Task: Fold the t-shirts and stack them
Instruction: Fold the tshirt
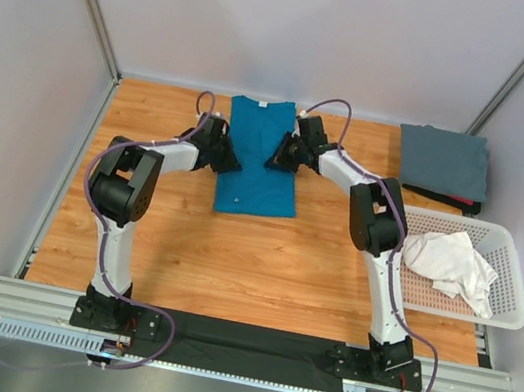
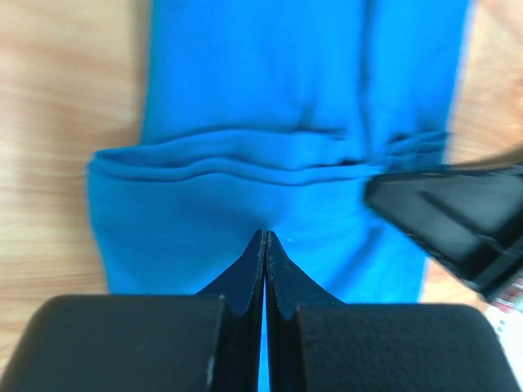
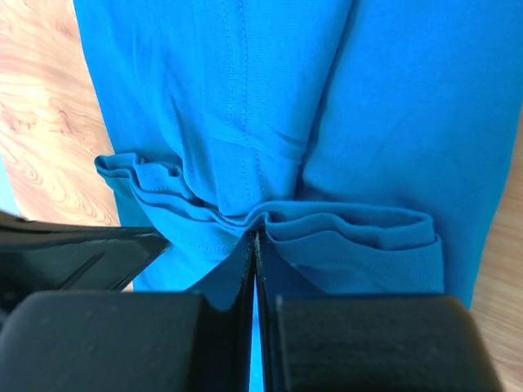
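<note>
Left gripper [image 2: 264, 238], right gripper [image 3: 255, 238]; both clamped on teal t-shirt [image 1: 258, 170] (bunched fold at their tips)

- From above, the fingertips of the left gripper [image 1: 228, 160] and the right gripper [image 1: 279, 155] are hidden under their own wrists, over the teal t-shirt [image 1: 257, 180].
- In both wrist views the fingers press together at a fold. Whether cloth sits between them cannot be told.
- In the left wrist view the shirt's far part is blurred and runs off the top. The other gripper is a blurred dark shape cut by the right edge.
- A dark item with a red edge [image 1: 449, 201] lies mostly covered under the grey t-shirt [image 1: 443, 159]. Its kind is unclear.
</note>
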You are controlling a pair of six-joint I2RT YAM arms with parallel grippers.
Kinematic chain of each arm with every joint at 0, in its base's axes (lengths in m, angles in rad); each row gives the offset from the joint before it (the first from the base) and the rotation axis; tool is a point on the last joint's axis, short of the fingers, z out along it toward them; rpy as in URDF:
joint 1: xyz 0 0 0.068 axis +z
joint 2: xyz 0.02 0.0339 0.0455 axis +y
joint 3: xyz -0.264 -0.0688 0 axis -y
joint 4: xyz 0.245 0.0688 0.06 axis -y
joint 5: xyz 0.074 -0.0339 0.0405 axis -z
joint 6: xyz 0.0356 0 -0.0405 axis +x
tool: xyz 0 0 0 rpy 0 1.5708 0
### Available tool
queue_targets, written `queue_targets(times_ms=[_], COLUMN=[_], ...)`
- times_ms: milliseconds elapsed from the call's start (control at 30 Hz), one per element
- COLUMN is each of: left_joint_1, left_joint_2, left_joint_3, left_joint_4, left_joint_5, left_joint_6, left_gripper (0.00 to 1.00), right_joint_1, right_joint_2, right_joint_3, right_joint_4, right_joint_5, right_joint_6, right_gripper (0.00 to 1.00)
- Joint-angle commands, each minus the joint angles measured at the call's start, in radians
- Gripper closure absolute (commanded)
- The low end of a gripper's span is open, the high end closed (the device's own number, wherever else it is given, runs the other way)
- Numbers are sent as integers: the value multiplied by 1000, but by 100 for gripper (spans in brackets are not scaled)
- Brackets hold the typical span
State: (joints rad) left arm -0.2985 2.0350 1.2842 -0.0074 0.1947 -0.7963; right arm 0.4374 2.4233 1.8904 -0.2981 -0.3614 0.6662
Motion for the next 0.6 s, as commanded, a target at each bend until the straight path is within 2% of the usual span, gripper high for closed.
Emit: queue_targets(times_ms=[0, 167, 267, 367, 400, 467, 500, 533, 567], left_joint_1=[-2, -19, -22, -31, -34, -40, -42, -47, -50], left_joint_2=[27, -9, -59, -149, -198, -246, -290, -312, -335], left_joint_3=[41, 67, 89, 89, 84, 75, 72, 60, 47], left_joint_4=[-81, -106, -137, -187, -196, -242, -265, -323, -351], left_joint_5=[-64, -71, -61, -116, -124, -147, -155, -178, -190], left_joint_6=[26, 69, 89, 103, 108, 120, 124, 127, 124], left_gripper=[100, 100, 100, 100, 100, 96, 93, 87, 71], right_joint_1=[0, 0, -2, 0, 0, 0, 0, 0, 0], right_joint_2=[34, -44, -130, -229, -253, -329, -355, -403, -424], right_joint_3=[26, 27, 27, 13, 4, -55, -83, -109, -167], right_joint_4=[-30, -48, -71, -117, -148, -164, -171, -177, -187], right_joint_5=[41, 26, 33, 85, 102, 140, 148, 159, 182], right_joint_6=[-33, -48, -76, -117, -143, -163, -168, -175, -174], right_gripper=[99, 99, 94, 76, 63, 48, 35, 29, 23])
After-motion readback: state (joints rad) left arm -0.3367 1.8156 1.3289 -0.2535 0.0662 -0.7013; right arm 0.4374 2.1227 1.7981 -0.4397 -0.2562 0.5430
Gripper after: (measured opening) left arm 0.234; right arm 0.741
